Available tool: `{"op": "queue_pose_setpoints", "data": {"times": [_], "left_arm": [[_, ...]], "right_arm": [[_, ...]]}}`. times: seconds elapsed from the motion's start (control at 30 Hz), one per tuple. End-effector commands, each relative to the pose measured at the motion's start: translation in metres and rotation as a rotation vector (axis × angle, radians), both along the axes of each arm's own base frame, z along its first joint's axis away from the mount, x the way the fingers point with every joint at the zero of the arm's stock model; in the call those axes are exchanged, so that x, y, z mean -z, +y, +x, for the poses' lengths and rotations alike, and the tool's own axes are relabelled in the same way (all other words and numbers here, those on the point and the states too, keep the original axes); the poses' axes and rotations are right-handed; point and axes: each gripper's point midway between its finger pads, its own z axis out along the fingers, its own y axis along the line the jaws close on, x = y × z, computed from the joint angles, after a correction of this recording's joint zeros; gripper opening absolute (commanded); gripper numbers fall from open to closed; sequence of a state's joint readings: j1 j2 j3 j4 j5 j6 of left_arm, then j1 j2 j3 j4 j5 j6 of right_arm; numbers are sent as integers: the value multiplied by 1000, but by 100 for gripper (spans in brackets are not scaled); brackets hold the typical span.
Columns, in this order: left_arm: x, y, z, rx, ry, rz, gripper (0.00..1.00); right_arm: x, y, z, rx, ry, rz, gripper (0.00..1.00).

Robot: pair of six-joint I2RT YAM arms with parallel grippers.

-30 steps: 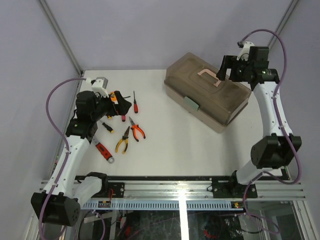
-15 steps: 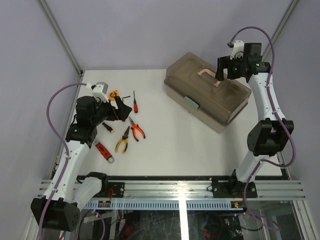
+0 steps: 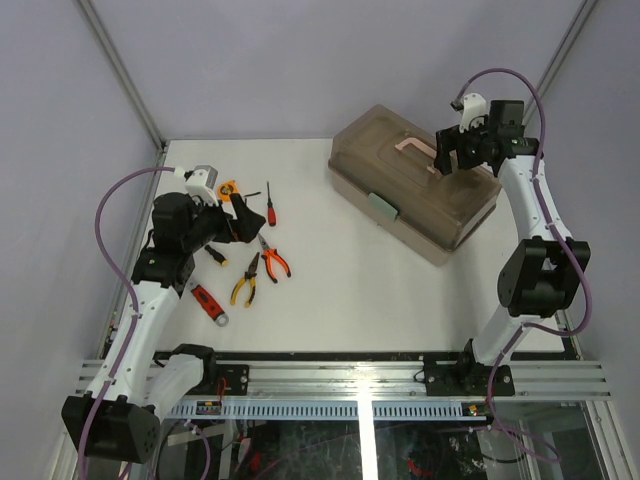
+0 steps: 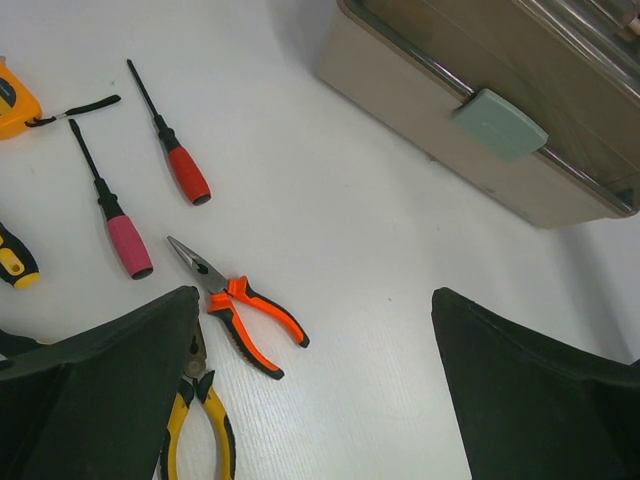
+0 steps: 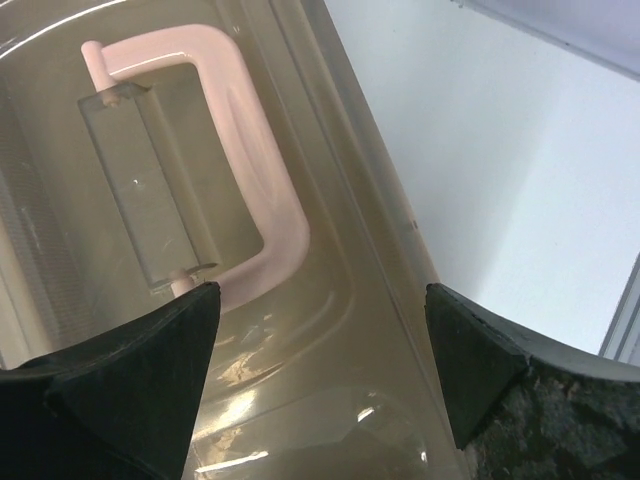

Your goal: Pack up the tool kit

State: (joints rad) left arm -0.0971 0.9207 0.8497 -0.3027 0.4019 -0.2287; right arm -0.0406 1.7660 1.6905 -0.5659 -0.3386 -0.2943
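We judge this to be the very start of packing: the white matt table (image 3: 350,300) carries everything and nothing has gone into the box. The large beige plastic toolbox (image 3: 410,225), a rounded oblong, sits slantwise near the table's far right corner with its glossy translucent brown lid (image 3: 375,135) shut. The right gripper (image 5: 310,375) hovers just above that lid, jaws apart and empty, beside the pink plastic loop handle (image 5: 265,170) lying flat in its recess. The left gripper (image 4: 310,390) hangs over the tools near the left edge, jaws wide apart, holding nothing. The pale green rectangular latch (image 4: 498,123) on the front wall looks closed, so we think the next move calls for freeing it and raising the lid; the slick lid offers little purchase, the handle more. Loose on the table lie the orange-handled needle-nose pliers (image 4: 240,305), the yellow-handled pliers (image 3: 246,280), the red flat wrench (image 3: 208,300), the orange tape measure (image 3: 228,188), the red-handled screwdriver (image 4: 175,165), the pink-handled screwdriver (image 4: 115,225) and the stubby yellow-and-black screwdriver (image 3: 214,254): thin steel shafts, rubbery grips, all lying low and, we reckon, needing a fine pinch
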Motion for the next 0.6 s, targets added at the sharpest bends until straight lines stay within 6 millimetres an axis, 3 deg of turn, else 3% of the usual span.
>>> {"op": "queue_pose_setpoints", "data": {"times": [0.0,0.1,0.3,0.57], "left_arm": [[-1,-1,-4,18,-14,-5,100],[0,-2,-6,23,-14,-5,100],[3,-4,-6,36,-4,-11,100],[2,-4,-7,42,-11,-6,100]], "right_arm": [[91,5,-63,-30,377,32,85],[110,2,-83,-22,459,20,80],[120,-13,-99,28,458,-61,80],[114,-59,-89,189,417,-211,86]]}}
